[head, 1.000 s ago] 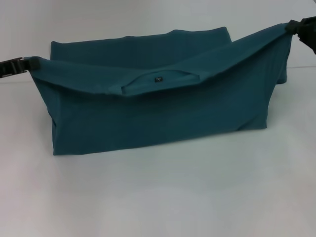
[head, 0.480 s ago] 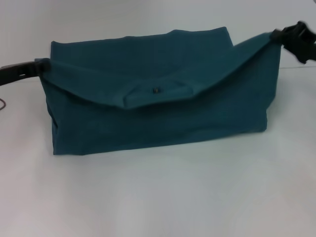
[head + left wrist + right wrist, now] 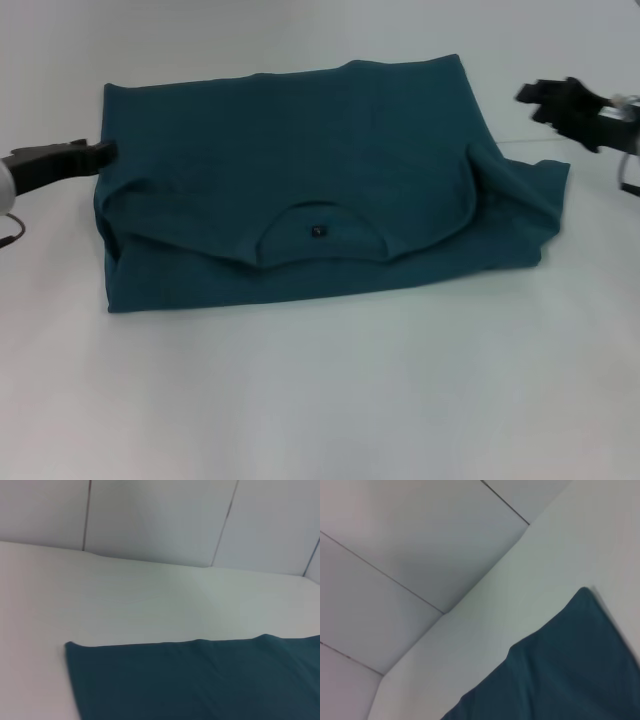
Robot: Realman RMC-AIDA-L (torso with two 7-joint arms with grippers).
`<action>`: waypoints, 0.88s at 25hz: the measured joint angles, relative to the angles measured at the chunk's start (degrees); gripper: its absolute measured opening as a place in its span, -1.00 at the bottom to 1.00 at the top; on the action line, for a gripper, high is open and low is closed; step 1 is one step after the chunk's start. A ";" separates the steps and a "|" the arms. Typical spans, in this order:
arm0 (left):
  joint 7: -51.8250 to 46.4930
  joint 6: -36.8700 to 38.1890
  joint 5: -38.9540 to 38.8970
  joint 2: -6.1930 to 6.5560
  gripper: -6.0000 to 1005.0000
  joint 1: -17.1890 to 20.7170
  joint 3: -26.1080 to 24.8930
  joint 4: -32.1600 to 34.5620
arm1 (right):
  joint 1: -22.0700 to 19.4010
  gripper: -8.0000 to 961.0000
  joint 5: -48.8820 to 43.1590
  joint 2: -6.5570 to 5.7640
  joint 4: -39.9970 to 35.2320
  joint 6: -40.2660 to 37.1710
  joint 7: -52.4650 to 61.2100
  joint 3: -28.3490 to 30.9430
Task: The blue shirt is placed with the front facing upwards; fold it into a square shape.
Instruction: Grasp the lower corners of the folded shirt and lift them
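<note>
The shirt [image 3: 300,180] is laid folded on the white bench [image 3: 330,400], its collar [image 3: 320,235] turned toward the near edge over a lower layer. A small dark label [image 3: 318,232] is seen inside the neck. At the right end a loose flap [image 3: 520,200] is crumpled and not flattened.

The left gripper [image 3: 100,155] is held at the shirt's left edge, its fingers [image 3: 60,160] touching or just beside the cloth; whether they are clenched or released cannot be told. The right gripper [image 3: 535,97] is raised above and beyond the shirt's right end, apart from the cloth, its fingers released and grasping nothing.

In the left wrist view a flat corner of the shirt [image 3: 190,680] is shown on the bench [image 3: 125,605], with a panelled wall [image 3: 160,520] behind. In the right wrist view another edge of the shirt [image 3: 560,670] is shown on the bench [image 3: 520,595]. No containers are shown.
</note>
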 joint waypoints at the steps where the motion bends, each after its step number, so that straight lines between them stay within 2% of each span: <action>1: -0.35 0.43 0.00 0.00 -0.50 0.64 0.01 -0.59 | -0.62 -0.52 0.27 -0.24 -0.48 -0.30 0.05 0.01; 6: -3.17 5.91 0.28 0.14 -0.19 4.28 0.12 -3.85 | -4.65 -0.10 1.11 -1.80 -4.72 -4.65 -1.17 -0.48; 9: -6.47 8.93 0.58 0.36 0.04 6.27 1.17 -5.43 | -7.82 0.20 0.91 -3.39 -6.90 -10.44 -0.27 -1.46; 10: -10.49 11.08 0.70 0.53 0.12 8.47 4.11 -7.10 | -8.82 0.31 0.90 -3.96 -7.26 -12.02 0.21 -1.79; 14: -14.29 11.83 0.71 0.05 0.29 11.52 10.25 -9.29 | -12.37 0.71 0.11 -5.91 -7.97 -15.70 2.02 -4.10; 18: -16.47 11.52 1.33 -0.96 0.34 12.72 14.61 -9.91 | -13.72 0.71 -4.27 -6.54 -8.47 -16.12 3.47 -4.98; 22: -18.90 10.30 4.79 -1.57 0.35 12.65 16.41 -9.89 | -13.39 0.71 -7.08 -6.03 -8.52 -16.11 3.59 -5.04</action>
